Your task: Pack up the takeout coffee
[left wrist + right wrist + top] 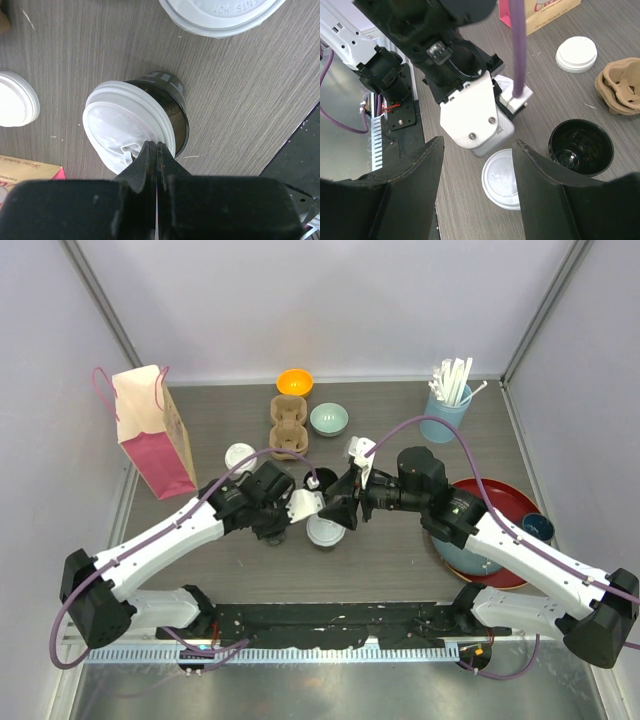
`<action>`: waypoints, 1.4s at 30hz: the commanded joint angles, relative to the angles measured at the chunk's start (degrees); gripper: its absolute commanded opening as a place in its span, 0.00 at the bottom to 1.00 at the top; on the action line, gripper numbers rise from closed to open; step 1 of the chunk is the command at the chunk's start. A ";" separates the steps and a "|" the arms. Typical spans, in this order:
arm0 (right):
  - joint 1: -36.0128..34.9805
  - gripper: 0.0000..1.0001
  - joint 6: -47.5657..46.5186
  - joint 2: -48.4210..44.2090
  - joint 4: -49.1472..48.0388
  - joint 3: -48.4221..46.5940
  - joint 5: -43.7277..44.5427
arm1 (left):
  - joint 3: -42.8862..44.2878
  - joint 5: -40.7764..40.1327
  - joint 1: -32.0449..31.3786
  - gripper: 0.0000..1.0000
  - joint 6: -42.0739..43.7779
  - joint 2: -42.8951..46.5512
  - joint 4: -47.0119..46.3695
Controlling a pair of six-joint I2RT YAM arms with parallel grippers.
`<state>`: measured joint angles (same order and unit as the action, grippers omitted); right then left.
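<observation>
While left jaws pinch white lid (122, 122) askew on black cup (172, 107), right jaws spread wide.

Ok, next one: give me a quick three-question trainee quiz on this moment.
1. True or false: the right gripper is shut.
2. What does the left gripper pinch? A) a straw B) the rim of a lid C) the bag's handle
3. In the right wrist view, is the cup nearest the carrier lidded or open?

Key: 1 false, its fingers stand apart with nothing between them; 2 B; 3 open.
</observation>
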<state>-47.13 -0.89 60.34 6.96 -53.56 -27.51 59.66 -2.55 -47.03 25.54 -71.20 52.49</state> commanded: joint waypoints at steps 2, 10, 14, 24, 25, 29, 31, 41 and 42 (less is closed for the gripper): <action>0.03 0.62 -0.35 -1.45 -1.07 -1.55 0.70 | 0.72 2.19 -0.26 0.00 -0.49 4.14 -2.13; 0.03 0.63 -0.35 -1.19 -0.81 -2.07 0.53 | -1.65 5.45 -0.52 0.00 0.56 3.26 -2.39; 0.03 0.63 -0.35 -1.10 -0.55 -2.34 0.26 | -2.00 4.22 -0.61 0.00 1.09 1.86 -2.65; 0.03 0.63 -0.70 -1.27 0.07 -2.34 -0.09 | -1.30 2.90 -0.70 0.00 1.53 1.15 -3.19; 0.03 0.63 -0.78 -1.27 0.16 -2.34 0.00 | -0.86 1.33 -0.79 0.00 1.70 1.59 -3.01; 0.03 0.63 -0.87 -1.19 0.16 -2.43 -0.09 | 2.56 2.19 -0.79 0.00 1.97 2.73 -0.03; 0.03 0.63 -0.87 -1.10 0.16 -2.51 -0.18 | 2.74 1.93 -0.79 0.00 2.23 2.47 0.68; 0.03 0.63 -0.78 -1.45 0.51 -2.34 -0.27 | 0.81 2.02 -0.79 0.00 2.59 2.29 0.16; 0.03 0.63 -0.78 -1.45 0.42 -2.34 -0.27 | 0.20 2.11 -0.79 0.00 2.50 2.03 -0.10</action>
<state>-47.13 -1.23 60.36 8.95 -53.58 -27.55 60.16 -0.99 -47.57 27.49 -69.78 52.60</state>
